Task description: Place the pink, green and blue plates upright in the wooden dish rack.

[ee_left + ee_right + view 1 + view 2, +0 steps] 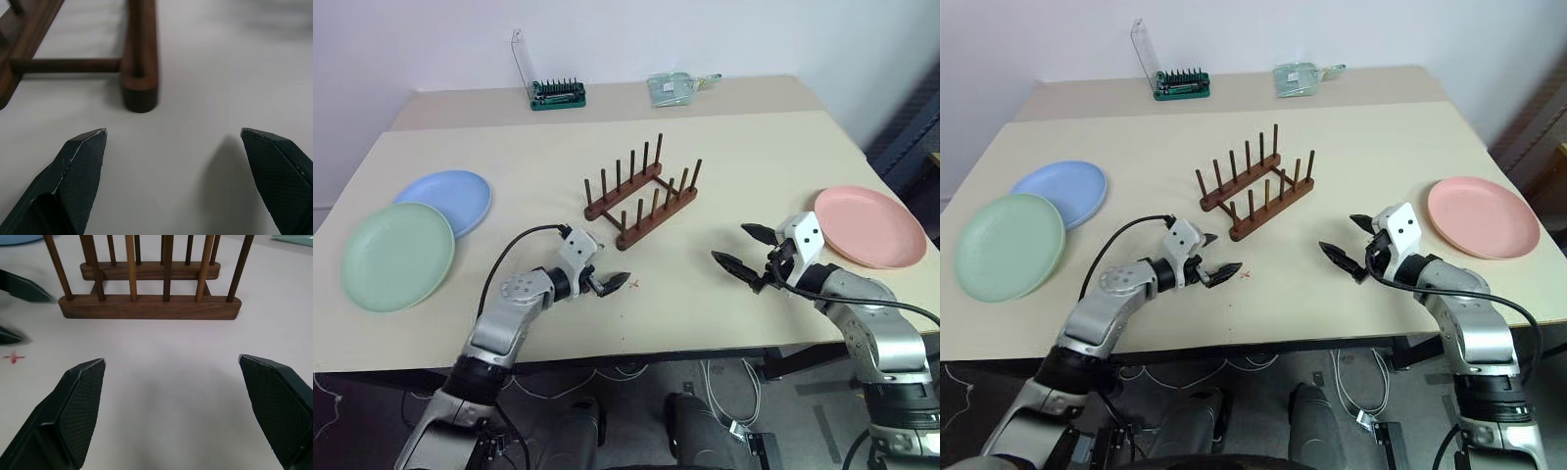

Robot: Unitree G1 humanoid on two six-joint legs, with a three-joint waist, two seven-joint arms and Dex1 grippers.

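Left eye view, wooden dish rack [641, 191] w/ bare pegs, plates flat on table [744, 157]

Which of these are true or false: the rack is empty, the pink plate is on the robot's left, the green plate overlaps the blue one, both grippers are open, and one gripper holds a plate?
1. The dark wooden peg dish rack holds no plates. True.
2. The round salmon pink plate lies on the robot's left. False: it lies on the right side of the table, near the right gripper.
3. The round pale green plate overlaps the edge of the round light blue plate. True.
4. Both grippers are open. True: the left gripper and the right one are spread wide.
5. One gripper holds a plate. False: both are empty, over the bare tabletop.
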